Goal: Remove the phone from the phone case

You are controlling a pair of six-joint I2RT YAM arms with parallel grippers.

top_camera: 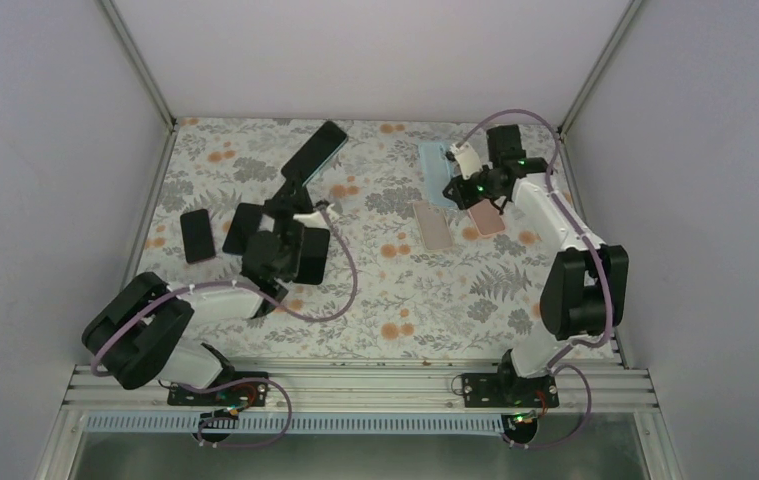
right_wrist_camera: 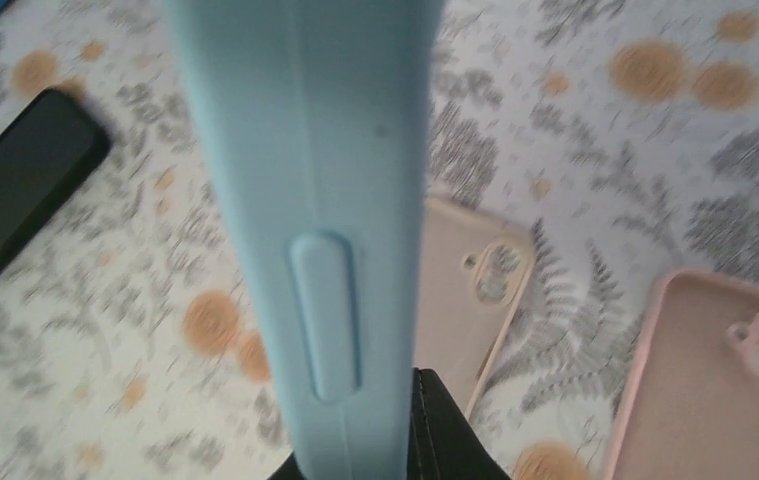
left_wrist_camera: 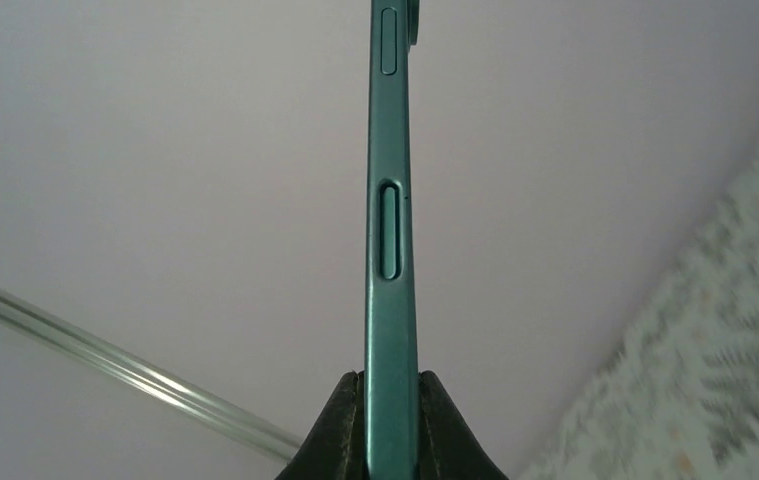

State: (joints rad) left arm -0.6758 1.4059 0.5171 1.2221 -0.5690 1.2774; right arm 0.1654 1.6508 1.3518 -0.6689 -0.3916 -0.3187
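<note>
A: Where is the phone?
B: Above and left of centre in the top view. The phone (top_camera: 317, 148) is held up off the table (top_camera: 395, 300), its lower end pinched in the left gripper (left_wrist_camera: 392, 445). In the left wrist view its teal edge runs straight up the middle of the frame, bare, with 2 side buttons showing.
A: And the case?
B: The blue case (right_wrist_camera: 305, 200) is nipped edge-on by the right gripper (top_camera: 462, 165), upper right of the top view. I cannot tell whether anything sits inside it.
A: How will they handle?
B: The phone looks stiff, smooth and slippery, and likely fragile if dropped, so grip its flat faces near an end. The case looks soft and grippy and should flex at a rim or corner.
</note>
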